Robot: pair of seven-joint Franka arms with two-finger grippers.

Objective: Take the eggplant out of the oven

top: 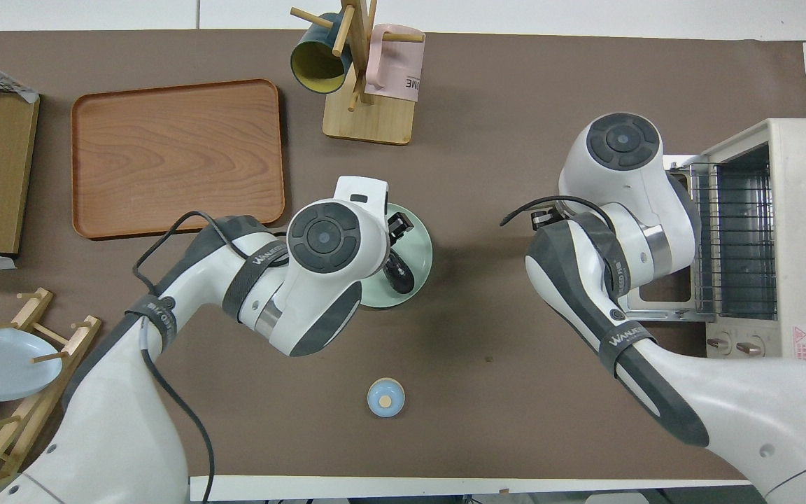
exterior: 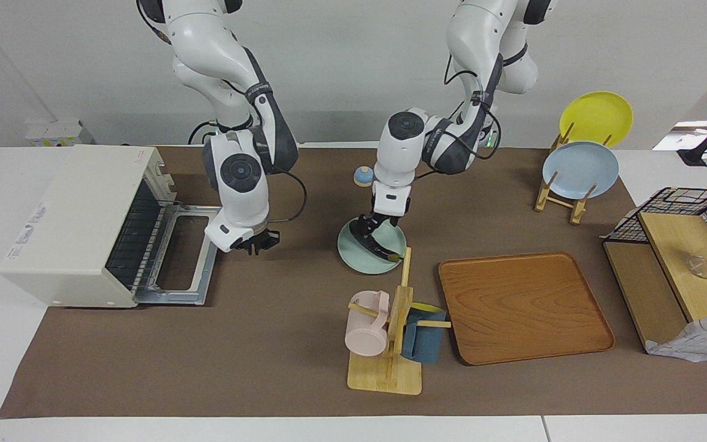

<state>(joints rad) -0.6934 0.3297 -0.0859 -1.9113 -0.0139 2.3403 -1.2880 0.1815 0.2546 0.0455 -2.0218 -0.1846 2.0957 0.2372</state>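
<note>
Now, from the facing camera, the left gripper (exterior: 370, 231) is over the pale green round plate (exterior: 353, 253) mid-bench, at the slim dark purple eggplant (exterior: 383, 247). The right gripper (exterior: 257, 242) waits by the boxy cream-white toaster oven (exterior: 77, 209) at the right arm's edge, fingers nearly closed. Overhead, the eggplant (top: 399, 273) lies on the plate (top: 420, 253), door down. Risk: a tilted grip could roll it off the rim.

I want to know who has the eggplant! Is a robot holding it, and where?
The left tool is at one end of the eggplant, which lies on the green plate; an actual hold cannot be told.
</note>
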